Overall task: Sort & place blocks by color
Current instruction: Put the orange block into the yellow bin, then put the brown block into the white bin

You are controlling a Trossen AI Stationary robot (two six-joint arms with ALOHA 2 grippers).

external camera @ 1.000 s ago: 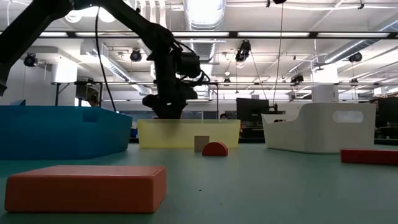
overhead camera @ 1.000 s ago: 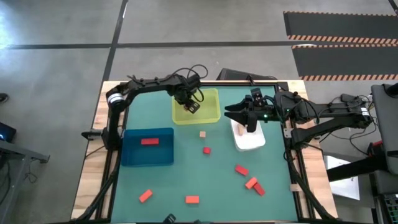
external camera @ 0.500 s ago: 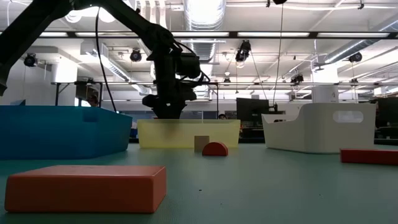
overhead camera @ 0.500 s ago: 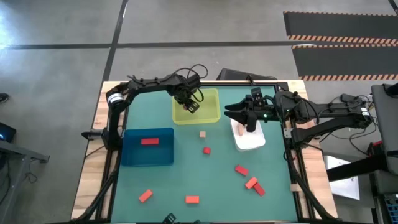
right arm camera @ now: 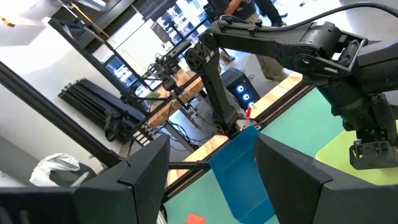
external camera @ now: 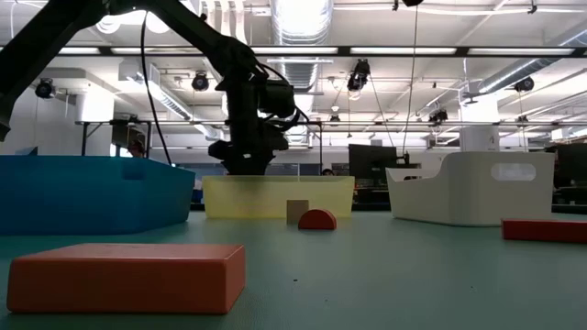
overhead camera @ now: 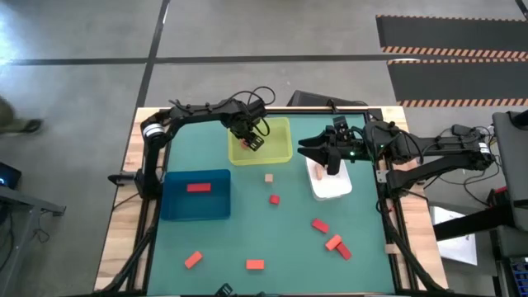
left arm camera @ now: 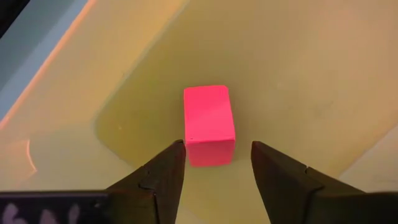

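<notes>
Release is underway at the yellow-green plastic tray (overhead camera: 280, 154). The left gripper (left arm camera: 212, 163) is hanging over that tray with its 2 dark fingers spread, pinching nothing. A small red-pink wooden block (left arm camera: 209, 124) is lying flat on the tray floor just ahead of the fingertips and centred on the gap between them, not touching either finger. Its long axis is running straight away from the gripper, in line with the gap, so the jaws are standing either side of its short width. Judgement: this block is delivered, and the next move only needs the gripper to lift clear without dragging it.

The right gripper (overhead camera: 307, 152) is waiting with fingers spread above the far edge of the white plastic tray (overhead camera: 340, 188), holding nothing; a pale tan-pink block (overhead camera: 317, 173) is lying in that tray just beside it.

A small tan cube (overhead camera: 269, 178) and a small red block (overhead camera: 274, 199) are lying on the green mat in front of the yellow-green tray, nearer the left gripper than the right. Judgement: the left arm is better placed for either.
</notes>
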